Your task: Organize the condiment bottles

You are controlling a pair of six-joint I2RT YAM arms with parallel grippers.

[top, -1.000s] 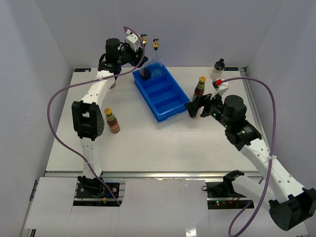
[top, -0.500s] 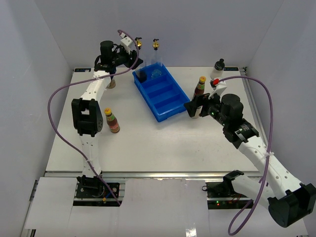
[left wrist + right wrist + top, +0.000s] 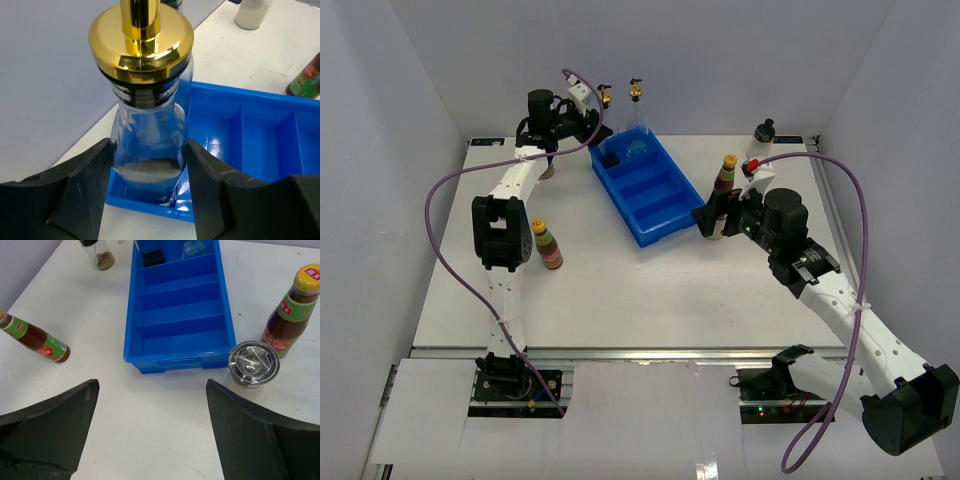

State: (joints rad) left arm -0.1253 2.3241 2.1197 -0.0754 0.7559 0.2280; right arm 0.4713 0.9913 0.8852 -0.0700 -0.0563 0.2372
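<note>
My left gripper [image 3: 592, 122] is shut on a tall clear bottle with a gold spout [image 3: 606, 118], [image 3: 148, 125], whose base is in the far compartment of the blue tray [image 3: 651, 236], [image 3: 240, 99]. A second tall clear bottle [image 3: 637, 125] stands in that compartment. My right gripper [image 3: 712, 216], [image 3: 152, 390] is open and empty above the table at the tray's near end. A jar with a shiny dark cap [image 3: 253, 362] and a red sauce bottle [image 3: 290, 310], [image 3: 725, 176] stand to its right. Another red sauce bottle [image 3: 548, 245], [image 3: 35, 340] stands at the left.
A small jar of brown spice [image 3: 547, 168], [image 3: 100, 255] stands behind the left arm. A white bottle with a black cap [image 3: 761, 140], [image 3: 252, 12] stands at the back right. The tray [image 3: 175, 359] has its middle and near compartments without bottles.
My left gripper has come down and slightly left with the tall bottle, setting its base into the tray's far compartment. My right gripper has edged a little left, still open.
</note>
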